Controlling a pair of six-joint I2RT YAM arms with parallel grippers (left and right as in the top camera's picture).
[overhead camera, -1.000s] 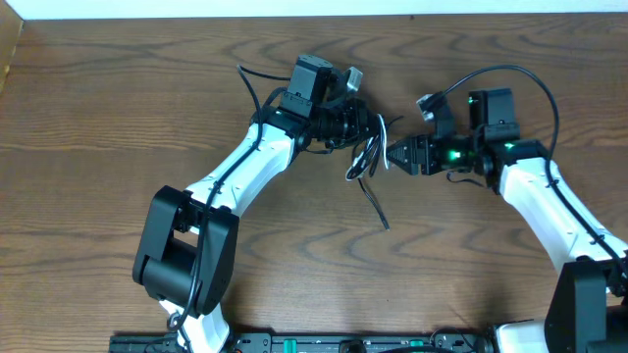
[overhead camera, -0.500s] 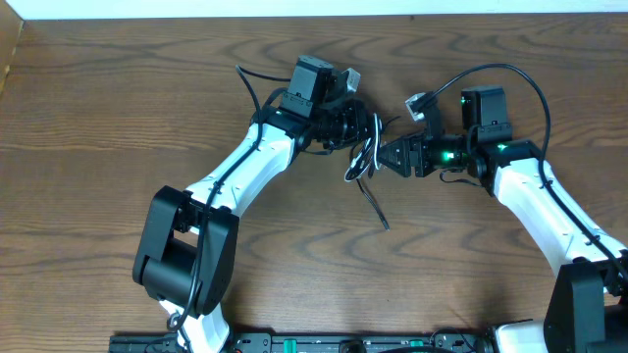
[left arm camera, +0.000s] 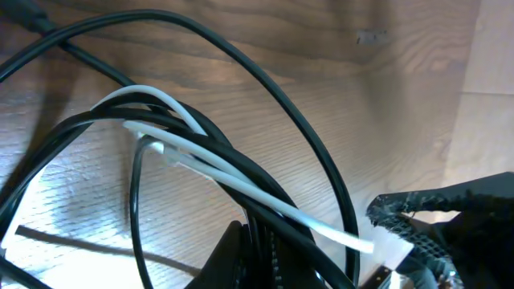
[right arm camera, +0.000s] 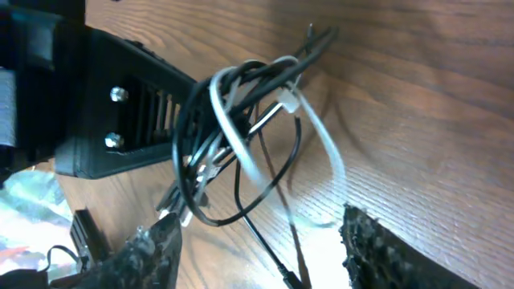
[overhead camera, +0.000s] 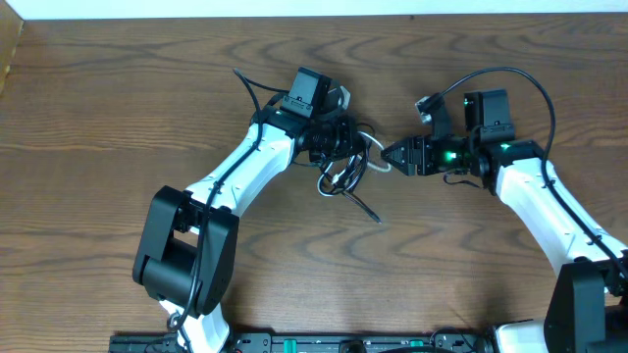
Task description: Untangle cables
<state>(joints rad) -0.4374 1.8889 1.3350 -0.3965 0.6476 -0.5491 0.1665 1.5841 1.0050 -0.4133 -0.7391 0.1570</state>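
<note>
The black cable (overhead camera: 343, 186) and white cable (overhead camera: 374, 155) form one tangled bundle of small loops. My left gripper (overhead camera: 339, 149) is shut on the bundle; in the left wrist view (left arm camera: 257, 261) black strands (left arm camera: 309, 140) run between its fingers. A black tail with a plug (overhead camera: 366, 209) hangs above the table. My right gripper (overhead camera: 391, 156) is open just right of the bundle. In the right wrist view its fingers (right arm camera: 265, 249) are wide apart, and a white loop (right arm camera: 331, 164) hangs by the right finger. The black loops (right arm camera: 241, 205) hang between them.
The wooden table (overhead camera: 118, 108) lies under everything. The thick black wires of the arms (overhead camera: 247, 86) (overhead camera: 510, 71) arch over the left wrist and the right wrist. The left gripper's black body (right arm camera: 120, 120) fills the upper left of the right wrist view.
The left gripper has pulled the bundle left and down, away from the right gripper. The right gripper came in and then backed off slightly to the right. The white cable now stretches toward it.
</note>
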